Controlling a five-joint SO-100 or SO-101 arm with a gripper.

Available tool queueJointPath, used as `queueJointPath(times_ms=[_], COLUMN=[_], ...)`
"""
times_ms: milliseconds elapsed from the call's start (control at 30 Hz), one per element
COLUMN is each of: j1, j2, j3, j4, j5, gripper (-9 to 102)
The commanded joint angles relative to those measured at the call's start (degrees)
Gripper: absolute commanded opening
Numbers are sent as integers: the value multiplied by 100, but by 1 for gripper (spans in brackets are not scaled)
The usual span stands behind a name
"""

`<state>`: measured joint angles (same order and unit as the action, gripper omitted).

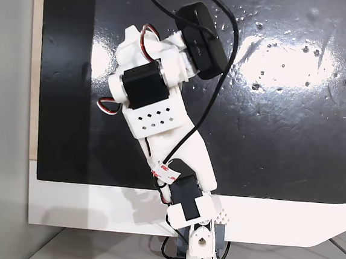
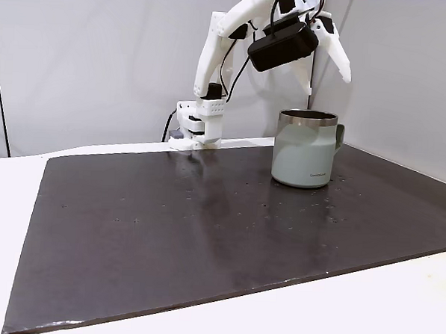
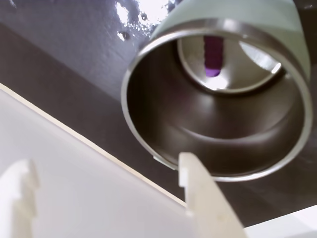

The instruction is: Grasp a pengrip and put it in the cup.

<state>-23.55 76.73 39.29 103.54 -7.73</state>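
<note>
the pengrip (image 3: 213,55) already lies on the bottom inside the cup (image 3: 148,74), and the claw (image 3: 106,173) hangs wide and empty just above the cup's rim, so the drop looks done and the next move is likely lifting clear.

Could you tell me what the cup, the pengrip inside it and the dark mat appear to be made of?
The cup looks like metal: brushed steel rim and inside with soft reflections, and a matte pale grey-green coated outside. The pengrip, lying on the cup's bottom, seems soft rubber or silicone, purple and ribbed. The mat is probably smooth plastic or rubber sheet, semi-glossy, mirroring light.
</note>
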Motion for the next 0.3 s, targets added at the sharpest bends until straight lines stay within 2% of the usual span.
queueJointPath(times_ms=[0,267], j1=[62,167], j2=[229,237], j3=[-325,-299], j4=[70,88], j5=[-79,-97], gripper=[34,34])
